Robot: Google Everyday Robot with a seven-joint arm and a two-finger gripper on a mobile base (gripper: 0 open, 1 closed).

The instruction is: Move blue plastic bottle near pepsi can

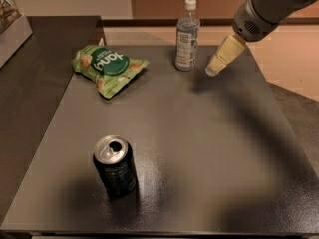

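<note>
The blue plastic bottle stands upright at the far edge of the dark table, with a white cap and a pale label. The pepsi can stands upright near the front left, dark with a silver top and an open tab hole. My gripper hangs from the arm at the upper right, its pale fingers pointing down and left. It is just right of the bottle, a small gap apart, and holds nothing.
A green snack bag lies at the far left of the table. A lower dark counter adjoins on the left, with a pale box at its far corner. The floor shows beyond the table's right edge.
</note>
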